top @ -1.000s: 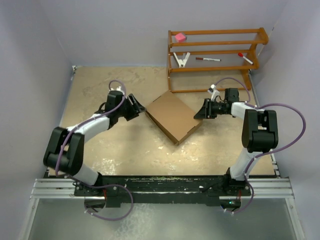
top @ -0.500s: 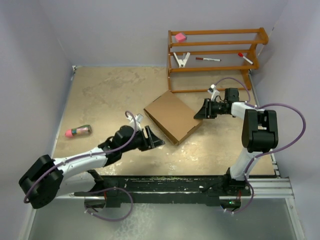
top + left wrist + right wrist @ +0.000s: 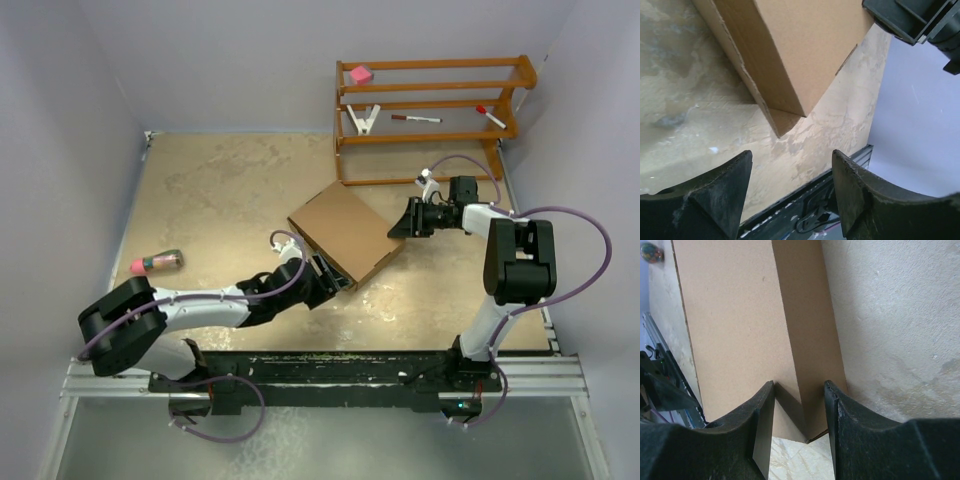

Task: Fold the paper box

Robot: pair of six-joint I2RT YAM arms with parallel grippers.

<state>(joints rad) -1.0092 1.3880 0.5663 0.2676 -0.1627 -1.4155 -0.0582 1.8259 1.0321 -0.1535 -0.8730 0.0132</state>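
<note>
Left arm stretched low across counter (image 3: 220,190), left hand (image 3: 335,281) spread apart, empty, just short of the paper box (image 3: 345,228) near corner. Right hand (image 3: 397,227) clamped across right corner. Box flat, lid down but left side still open, mid-counter; wooden rack (image 3: 430,100) near far side; open counter leftward

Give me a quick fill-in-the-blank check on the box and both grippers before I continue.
1. The left gripper, just short of the paper box, has jaws ___ with nothing between them.
2. The fingers of the right gripper straddle a ___ of the paper box.
3. The pink block sits on the wooden rack's ___ shelf.
Missing words: open; corner; top.
</note>
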